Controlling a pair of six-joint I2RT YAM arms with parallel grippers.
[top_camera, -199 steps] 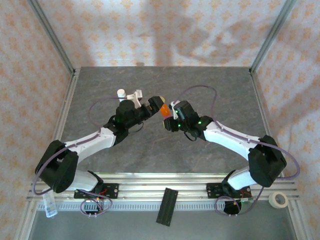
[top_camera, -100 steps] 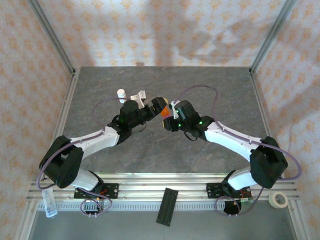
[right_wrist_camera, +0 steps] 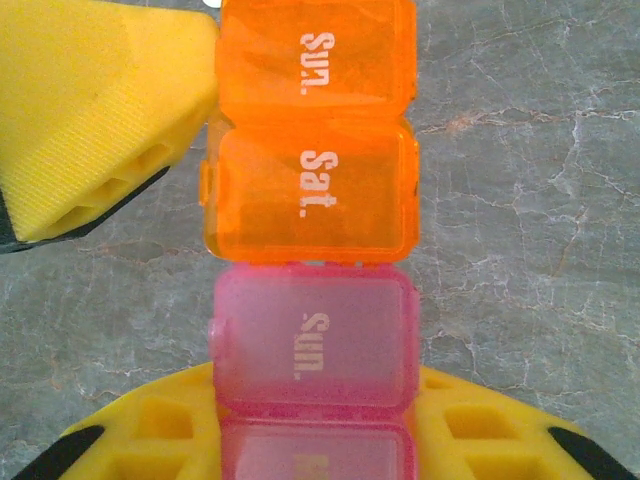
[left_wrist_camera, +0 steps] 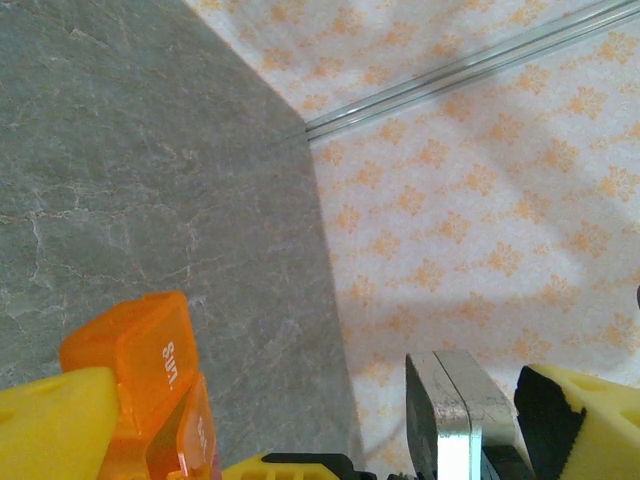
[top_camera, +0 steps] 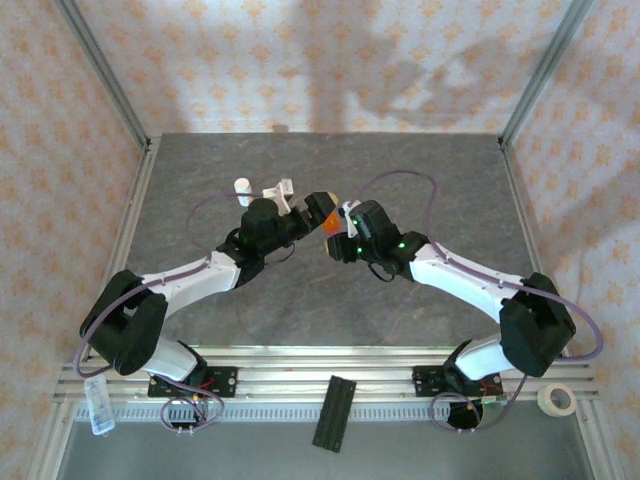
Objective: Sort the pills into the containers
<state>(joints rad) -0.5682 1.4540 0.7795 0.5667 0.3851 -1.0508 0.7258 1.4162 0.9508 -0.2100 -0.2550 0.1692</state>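
The containers [right_wrist_camera: 312, 200] are a strip of joined lidded boxes running down the middle of the right wrist view, over the grey table [right_wrist_camera: 520, 150]. White lettering reads "Sun." on the top orange box, "Sat." on the orange box below it, and "Sun." on the pink box under that. A further pink box is cut off at the bottom edge, its lettering too clipped to read. The cloudy lids hide whether any pills lie inside.

The right gripper [right_wrist_camera: 315, 430] is clenched on the pink end, with a yellow pad at each side along the bottom of the frame. The left gripper [left_wrist_camera: 320, 440] stands wide apart. In its wrist view the orange "Sun." box sits at lower left against one yellow pad [left_wrist_camera: 50, 420], well apart from the other at lower right.

In the overhead view the containers [top_camera: 328, 219] are a small orange patch at the centre, lettering too small to read. A white bottle [top_camera: 243, 186] stands to their upper left.
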